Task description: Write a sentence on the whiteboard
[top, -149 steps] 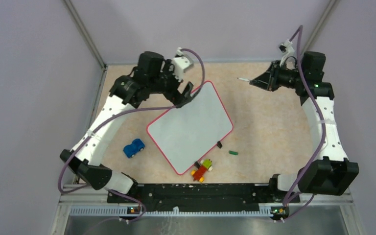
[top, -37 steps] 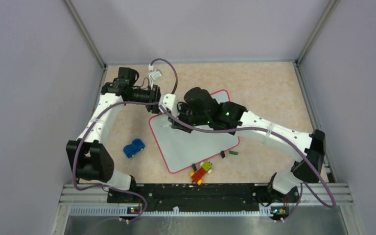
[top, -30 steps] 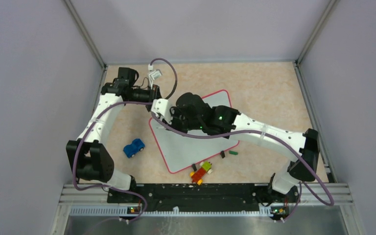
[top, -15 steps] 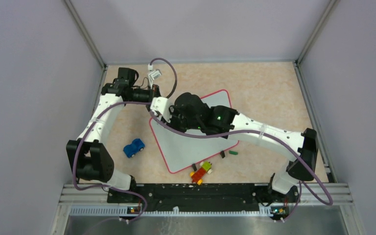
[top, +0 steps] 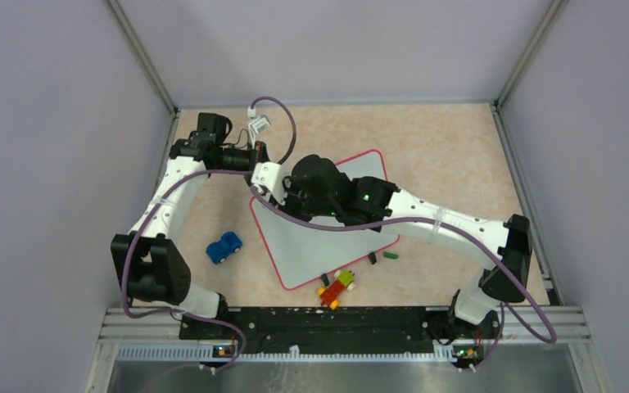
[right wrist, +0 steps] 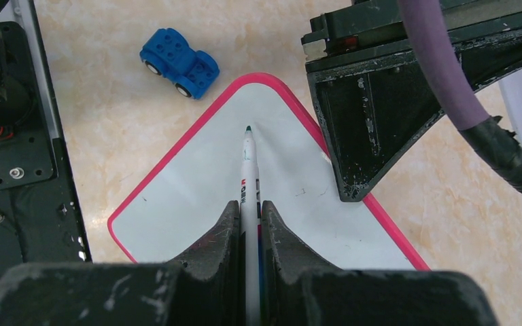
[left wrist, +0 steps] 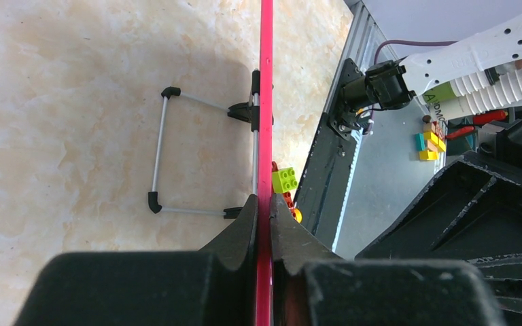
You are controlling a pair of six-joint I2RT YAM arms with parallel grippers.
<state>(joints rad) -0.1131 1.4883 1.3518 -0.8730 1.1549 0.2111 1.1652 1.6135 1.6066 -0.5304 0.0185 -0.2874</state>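
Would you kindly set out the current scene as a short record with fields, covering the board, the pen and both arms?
whiteboard: white face, red-pink rim, no lettering visible
left jaws: shut on the whiteboard's rim
right jaws: shut on the marker
marker tip: green, over the board near a corner; contact cannot be told
loose items: blue toy car left of the board; brick toy by its near corner; small green piece off its right side

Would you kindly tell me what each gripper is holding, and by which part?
The left gripper pinches the whiteboard by its red rim; the right gripper holds a marker by its barrel, tip sticking out forward.
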